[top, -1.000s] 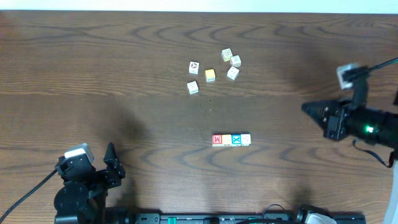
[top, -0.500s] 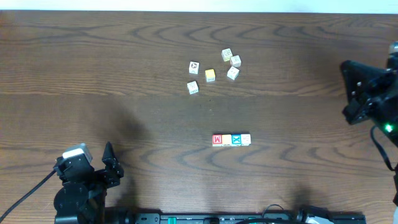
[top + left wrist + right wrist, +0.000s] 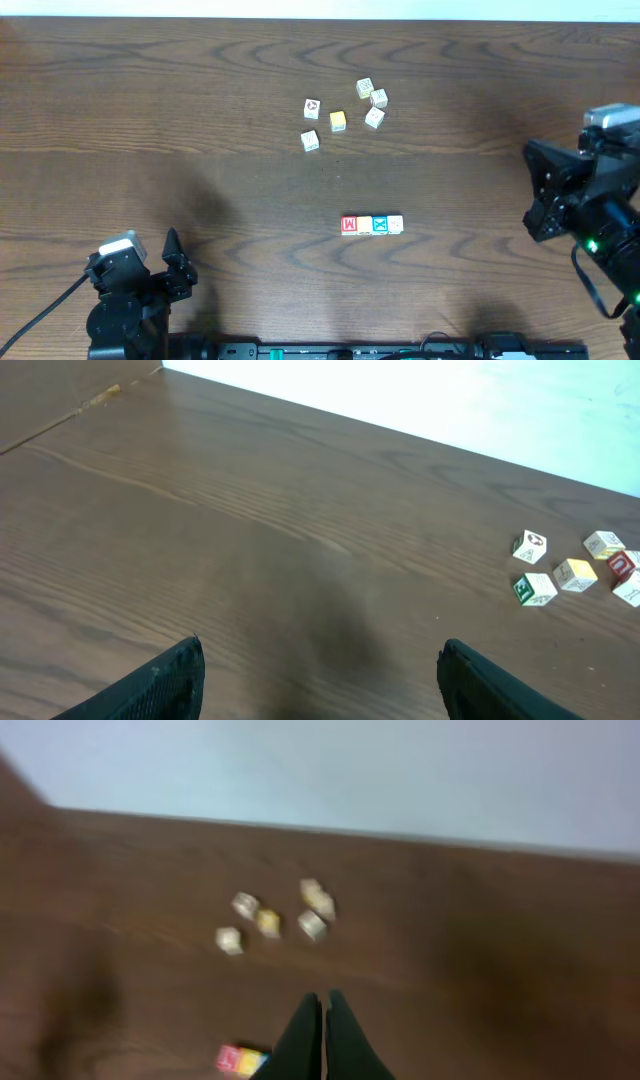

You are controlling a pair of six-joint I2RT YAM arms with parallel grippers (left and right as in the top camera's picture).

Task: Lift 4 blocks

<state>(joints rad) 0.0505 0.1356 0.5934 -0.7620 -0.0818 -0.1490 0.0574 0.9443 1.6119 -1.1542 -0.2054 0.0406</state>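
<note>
Overhead, first: count four blocks in one straight row, each touching the next: the red block (image 3: 349, 225), the yellow-orange block (image 3: 364, 224), the blue block (image 3: 380, 224) and the whitish block (image 3: 395, 224). A second group, the loose cubes (image 3: 338, 121), numbers six, one yellow and five whitish, scattered near one another. The left gripper (image 3: 178, 258) sits at the near edge of the table (image 3: 150, 120) with its fingers pointing up-table. The row lies well apart from it, ahead and off to its right, and the loose cubes lie farther ahead still. The right arm (image 3: 585, 195) stands at the opposite edge, well apart from the row; its fingers point left, in over the table.

Left wrist view: the left gripper (image 3: 318, 690) stands wide open, both dark fingers (image 3: 150, 685) over bare wood and holding nothing. The six loose cubes (image 3: 575, 573) lie far ahead of the fingers and to their right.

Right wrist view, blurred: the right gripper (image 3: 323, 1005) is closed, finger against finger, with nothing between them. The red block (image 3: 230, 1059) and the yellow-orange block (image 3: 251, 1063) show at the lower edge, just left of the fingers. The loose cubes (image 3: 267, 923) lie ahead of the fingertips, slightly left; their count cannot be confirmed here.
</note>
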